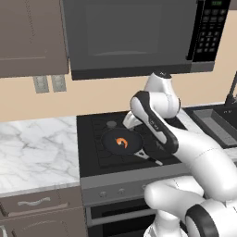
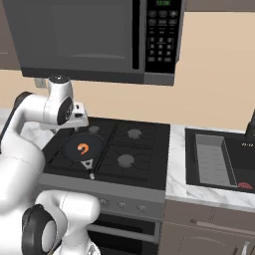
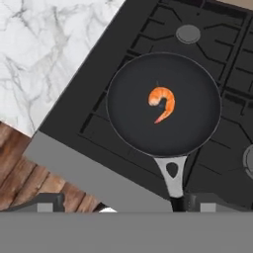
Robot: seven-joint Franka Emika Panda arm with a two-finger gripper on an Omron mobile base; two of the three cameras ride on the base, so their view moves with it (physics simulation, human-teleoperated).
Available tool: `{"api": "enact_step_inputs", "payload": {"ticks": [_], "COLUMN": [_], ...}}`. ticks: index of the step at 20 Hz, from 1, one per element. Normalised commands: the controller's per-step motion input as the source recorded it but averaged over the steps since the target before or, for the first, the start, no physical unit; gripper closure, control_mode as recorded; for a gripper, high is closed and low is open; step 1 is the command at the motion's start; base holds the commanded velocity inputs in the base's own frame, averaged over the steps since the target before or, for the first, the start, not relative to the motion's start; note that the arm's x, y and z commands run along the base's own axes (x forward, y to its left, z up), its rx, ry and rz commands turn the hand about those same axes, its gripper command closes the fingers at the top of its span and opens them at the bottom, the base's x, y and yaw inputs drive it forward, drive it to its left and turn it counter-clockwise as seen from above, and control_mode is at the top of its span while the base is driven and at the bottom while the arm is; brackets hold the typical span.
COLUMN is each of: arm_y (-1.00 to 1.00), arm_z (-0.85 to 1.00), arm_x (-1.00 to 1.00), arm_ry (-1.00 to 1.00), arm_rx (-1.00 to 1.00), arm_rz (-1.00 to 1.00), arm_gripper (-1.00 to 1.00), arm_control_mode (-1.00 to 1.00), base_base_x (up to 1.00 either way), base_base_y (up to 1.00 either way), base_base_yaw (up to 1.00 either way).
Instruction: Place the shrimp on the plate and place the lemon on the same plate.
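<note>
The pincer [image 3: 123, 200] is hanging spread wide, right above the pan [image 3: 163, 104]. The shrimp [image 3: 162, 103] is lying under it, waiting to be picked up.

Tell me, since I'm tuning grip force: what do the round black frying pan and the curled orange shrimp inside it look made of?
Round black frying pan: looks like matte dark nonstick metal, with no glare; its handle has a grey metallic neck. Curled orange shrimp: looks soft and smooth, glossy orange shading paler, though the rendering leaves that uncertain.

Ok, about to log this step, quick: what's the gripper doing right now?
Gripper: open, holding nothing, poised above the frying pan with the shrimp in it.
</note>
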Motion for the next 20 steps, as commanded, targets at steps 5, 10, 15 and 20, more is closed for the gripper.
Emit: {"api": "enact_step_inputs", "payload": {"ticks": [5,10,15,20], "arm_y": [0.11,0.04,0.05,0.03], "arm_z": [-0.33,-0.37,-0.36,-0.34], "arm_x": [0.4,0.43,0.41,0.39], "arm_ry": [0.01,0.0,0.0,0.0], "arm_rx": [-0.01,-0.05,-0.13,-0.09], "arm_rz": [0.05,0.0,0.0,0.0], "arm_gripper": [-1.0,-1.0,-1.0,-1.0], "arm_control_mode": [-1.0,-1.0,-1.0,-1.0], "base_base_x": [0.0,0.0,0.0,0.0], "base_base_y": [0.0,0.0,0.0,0.0], "base_base_yaw": [0.0,0.0,0.0,0.0]}}
